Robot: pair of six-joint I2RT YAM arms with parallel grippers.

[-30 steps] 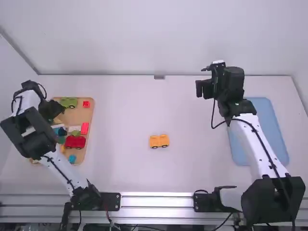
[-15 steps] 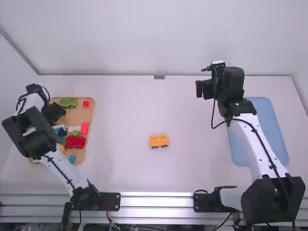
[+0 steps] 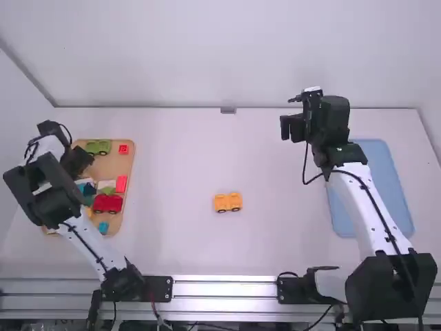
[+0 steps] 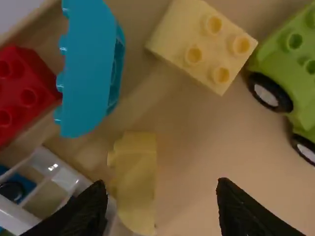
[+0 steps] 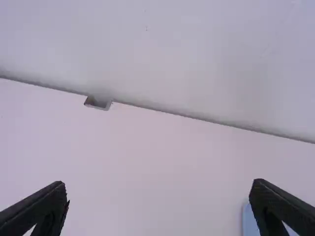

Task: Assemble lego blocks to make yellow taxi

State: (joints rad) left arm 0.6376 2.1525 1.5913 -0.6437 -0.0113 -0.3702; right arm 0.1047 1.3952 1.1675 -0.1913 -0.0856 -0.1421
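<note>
And there you were, left gripper (image 4: 161, 189) wide and empty over the tray (image 3: 114, 167), a yellow block (image 4: 135, 184) on the tray between your fingers, its studs facing sideways! Well off to the tray's right sat the yellow car (image 3: 228, 202), while your right gripper (image 5: 160, 187), farther right of the tray, was spread wide too. That block looked light, stiff and hardly fragile, but slick enough to skid; its flat, smooth sides offered the best hold, clear of the studs and that white piece (image 4: 56, 179) beside it
</note>
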